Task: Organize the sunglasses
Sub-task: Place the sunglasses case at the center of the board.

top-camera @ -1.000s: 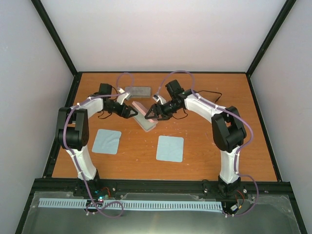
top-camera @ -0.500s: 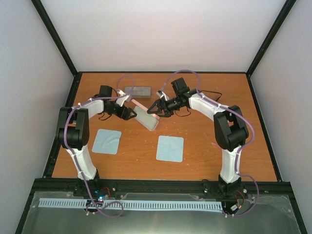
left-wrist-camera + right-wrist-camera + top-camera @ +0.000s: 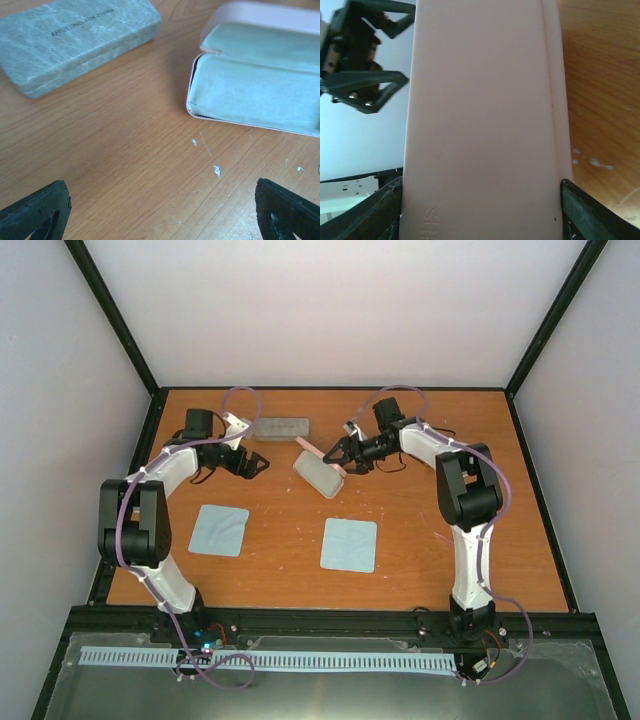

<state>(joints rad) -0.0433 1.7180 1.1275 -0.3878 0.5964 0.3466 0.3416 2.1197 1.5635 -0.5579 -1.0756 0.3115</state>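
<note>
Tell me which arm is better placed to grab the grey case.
Left arm: its jaws stand open and empty near the grey case; the right arm's jaws clamp the pink case's lid.

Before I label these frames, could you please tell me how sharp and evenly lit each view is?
Top external: even light, no glare. Left wrist: sharp, grey case print legible, soft shadow beside pink case. Right wrist: pink case fills frame, soft.

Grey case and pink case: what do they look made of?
The grey case: rigid shell, likely wrapped in matte marbled paper or fabric; fibrous veining, printed lettering. The pink case: smooth matte outer, maybe faux leather or plastic; pale green, felt-like lining.
</note>
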